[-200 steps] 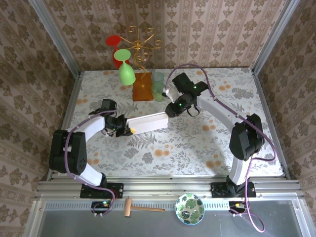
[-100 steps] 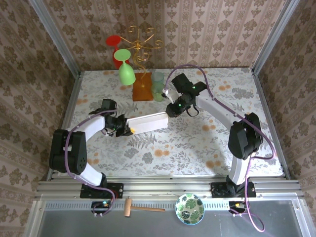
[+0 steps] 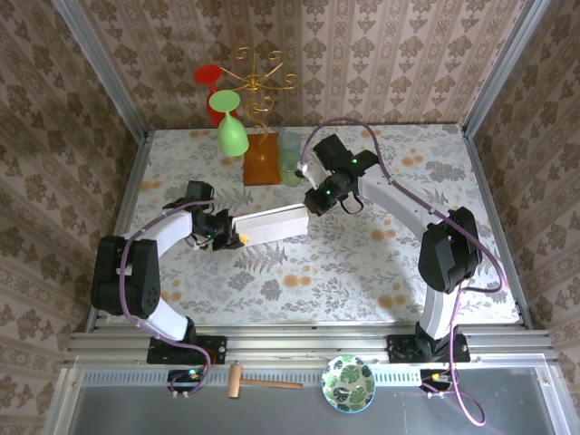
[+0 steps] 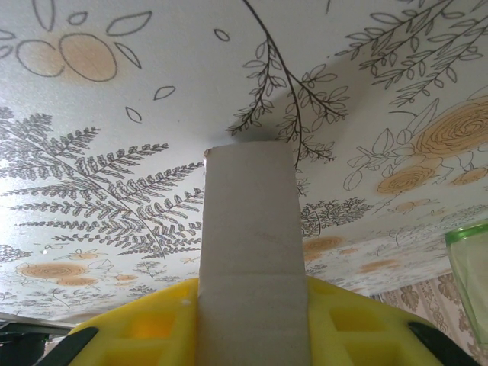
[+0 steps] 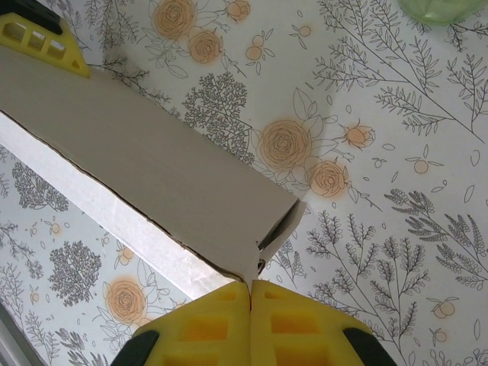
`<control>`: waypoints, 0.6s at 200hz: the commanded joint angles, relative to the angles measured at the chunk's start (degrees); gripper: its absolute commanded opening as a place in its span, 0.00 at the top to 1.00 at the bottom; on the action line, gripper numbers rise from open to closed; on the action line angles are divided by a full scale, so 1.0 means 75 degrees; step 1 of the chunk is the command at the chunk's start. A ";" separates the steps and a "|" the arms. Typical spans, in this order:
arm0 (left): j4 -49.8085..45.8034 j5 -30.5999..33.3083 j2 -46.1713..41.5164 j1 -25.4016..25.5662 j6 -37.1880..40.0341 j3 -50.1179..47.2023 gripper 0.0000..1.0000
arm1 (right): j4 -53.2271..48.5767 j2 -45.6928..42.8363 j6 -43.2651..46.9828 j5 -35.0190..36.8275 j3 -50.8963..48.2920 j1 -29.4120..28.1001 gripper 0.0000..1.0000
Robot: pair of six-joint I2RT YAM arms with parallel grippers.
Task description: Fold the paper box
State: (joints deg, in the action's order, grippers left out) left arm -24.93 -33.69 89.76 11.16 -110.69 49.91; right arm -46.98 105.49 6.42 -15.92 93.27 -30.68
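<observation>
Spanning the middle of the desk (image 3: 381, 263), the box (image 3: 272, 225) extends lengthwise between the two arms, folded into a long shallow form. The left end effector (image 3: 234, 238) is clamped narrowly on the box's left end; its wrist view shows cardboard filling the gap between the yellow fingers (image 4: 152, 324). The right end effector (image 3: 312, 203) is fully closed, its pads (image 5: 206, 320) pressed together at the box's right corner, beside a small loose flap (image 5: 284, 225). Whether cardboard is pinched there cannot be told.
</observation>
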 commanded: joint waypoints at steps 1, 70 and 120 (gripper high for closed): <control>-0.0394 0.0360 0.0191 -0.0064 0.0147 0.0119 0.90 | -0.0214 0.0055 -0.0327 0.0130 0.0418 -0.0134 1.00; -0.0253 0.0326 0.0211 -0.0065 -0.0003 0.0037 0.91 | -0.0127 -0.0045 -0.1494 0.0294 0.0226 -0.0199 1.00; -0.0098 0.0297 0.0217 -0.0061 -0.0166 -0.0047 0.92 | 0.0539 -0.0309 -0.2514 0.0271 -0.0365 -0.0246 1.00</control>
State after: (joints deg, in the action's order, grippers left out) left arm -24.84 -33.91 90.06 11.14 -110.98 50.02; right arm -45.56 105.21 -7.35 -13.67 92.62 -31.75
